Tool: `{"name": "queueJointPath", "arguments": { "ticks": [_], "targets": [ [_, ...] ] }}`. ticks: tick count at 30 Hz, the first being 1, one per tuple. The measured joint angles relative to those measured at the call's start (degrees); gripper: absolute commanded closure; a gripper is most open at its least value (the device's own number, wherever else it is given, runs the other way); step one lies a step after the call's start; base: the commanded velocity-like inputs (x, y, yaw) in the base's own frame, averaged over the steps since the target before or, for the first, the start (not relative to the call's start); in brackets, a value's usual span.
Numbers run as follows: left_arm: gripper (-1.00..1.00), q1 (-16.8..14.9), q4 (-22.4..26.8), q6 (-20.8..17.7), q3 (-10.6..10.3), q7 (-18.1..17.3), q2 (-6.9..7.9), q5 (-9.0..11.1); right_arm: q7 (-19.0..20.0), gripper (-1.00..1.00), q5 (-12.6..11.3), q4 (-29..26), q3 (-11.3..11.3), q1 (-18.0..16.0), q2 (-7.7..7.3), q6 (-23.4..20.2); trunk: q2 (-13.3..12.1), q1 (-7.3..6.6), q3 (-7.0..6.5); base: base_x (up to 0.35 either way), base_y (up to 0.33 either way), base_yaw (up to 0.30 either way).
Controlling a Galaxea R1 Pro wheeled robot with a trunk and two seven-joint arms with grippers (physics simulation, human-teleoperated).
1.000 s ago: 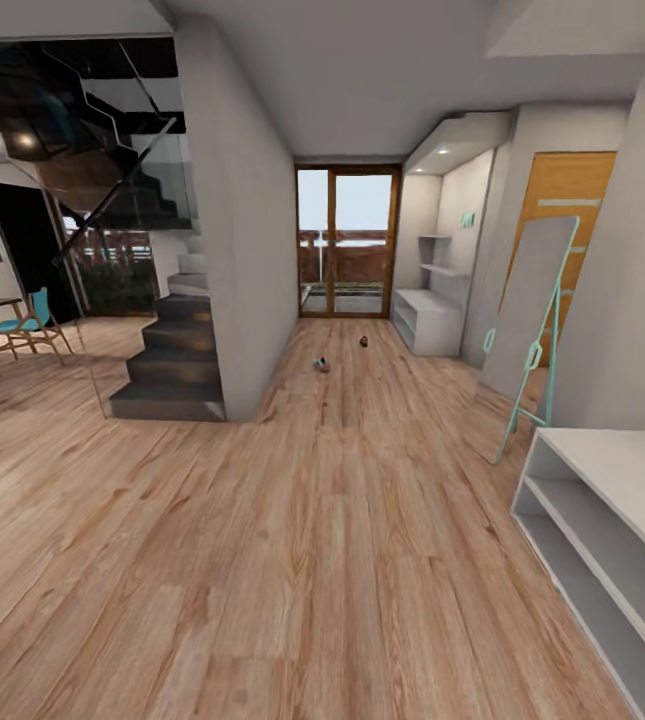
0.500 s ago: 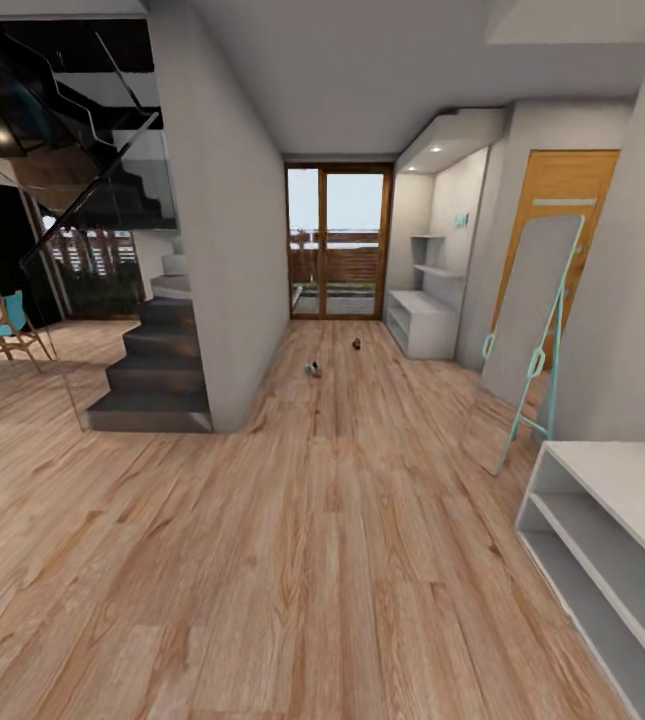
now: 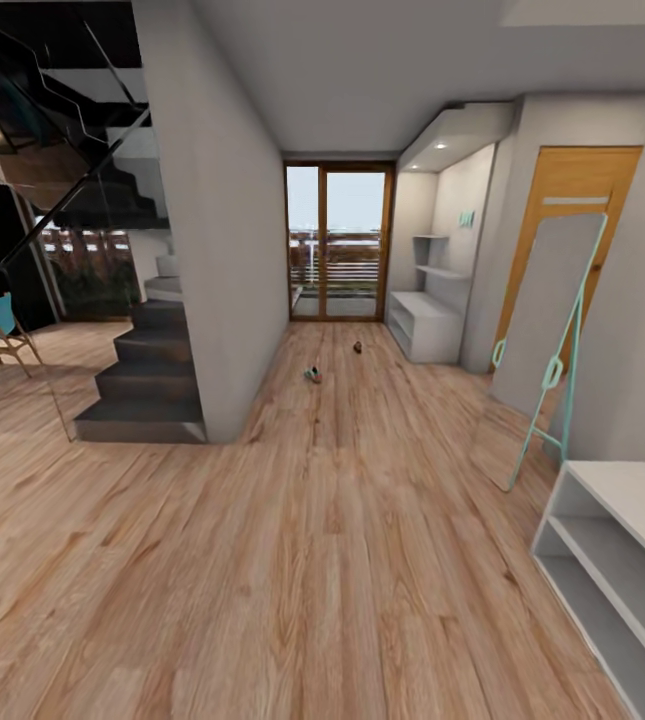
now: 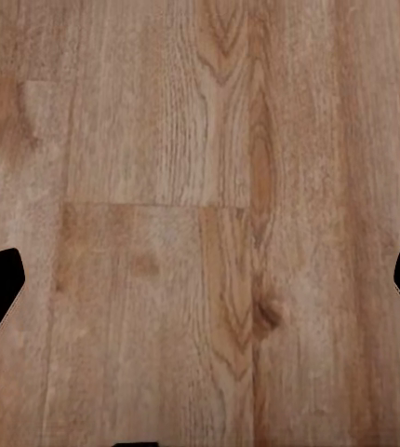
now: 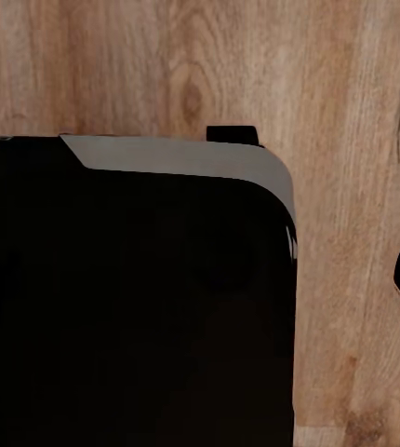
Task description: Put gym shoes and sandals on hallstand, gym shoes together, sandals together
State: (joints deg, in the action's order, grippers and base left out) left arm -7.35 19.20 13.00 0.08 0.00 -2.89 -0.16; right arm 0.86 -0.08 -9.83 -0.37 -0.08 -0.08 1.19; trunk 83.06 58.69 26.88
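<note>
Robot rolled down the corridor toward distant shoes

A gym shoe [image 3: 312,375] and a sandal [image 3: 358,347] lay at twelve o'clock, nearer than before; the shoe rack [image 3: 424,325] stood at one o'clock; left claw [image 4: 200,298] released, right unclear.

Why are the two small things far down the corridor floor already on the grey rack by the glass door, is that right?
Not quite: in the head view both small things lie on the wood floor, apart from the grey rack by the glass door.
</note>
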Motion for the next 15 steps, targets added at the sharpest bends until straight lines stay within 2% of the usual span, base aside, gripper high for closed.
{"name": "queueJointPath", "arguments": {
  "ticks": [15],
  "targets": [
    [-1.0, 0.0, 0.0, 0.0, 0.0, 0.02, -0.01, 0.0, 0.02, -1.0, 0.0, 0.0, -0.02, 0.0, 0.0, 0.0, 0.0, 0.0, 0.0, 0.345, 0.0, 0.0]
  ]
}}
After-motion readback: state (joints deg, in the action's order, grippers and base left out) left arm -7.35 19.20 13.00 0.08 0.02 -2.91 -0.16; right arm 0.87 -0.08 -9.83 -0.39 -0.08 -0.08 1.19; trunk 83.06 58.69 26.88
